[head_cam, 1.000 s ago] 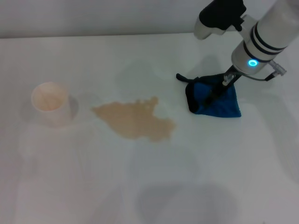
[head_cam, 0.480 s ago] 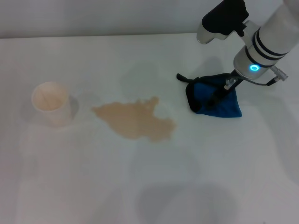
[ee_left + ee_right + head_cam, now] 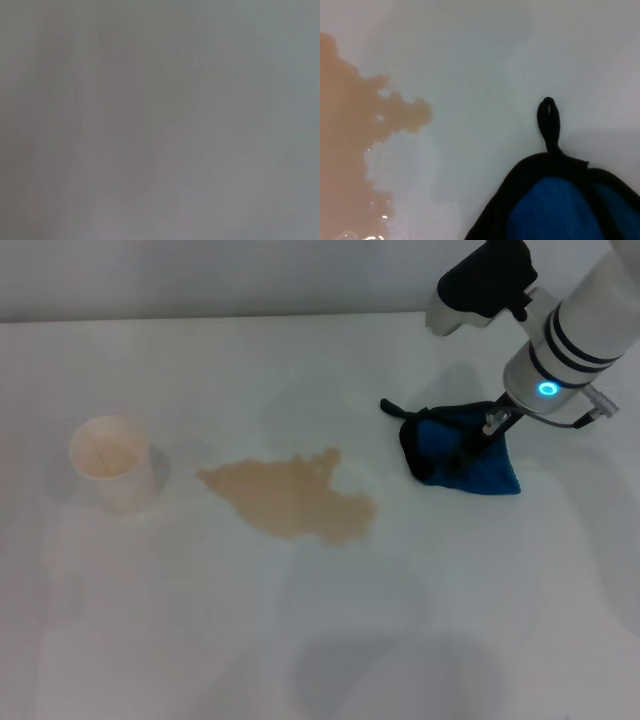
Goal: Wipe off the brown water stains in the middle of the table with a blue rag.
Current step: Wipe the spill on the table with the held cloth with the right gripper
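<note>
One paper cup (image 3: 110, 462) stands at the left of the table (image 3: 300, 640). One brown puddle (image 3: 290, 497) lies in the middle. To its right lies one blue rag (image 3: 465, 455), apart from the puddle. The right gripper (image 3: 470, 448) is down on the rag, picking it up; I cannot tell how its jaws stand. Next, the rag must slide left over the puddle. The left arm is not seen.

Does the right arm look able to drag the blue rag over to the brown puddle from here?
Probably yes: the right gripper is on the folded blue rag, and only bare white table separates it from the tan-brown puddle.
</note>
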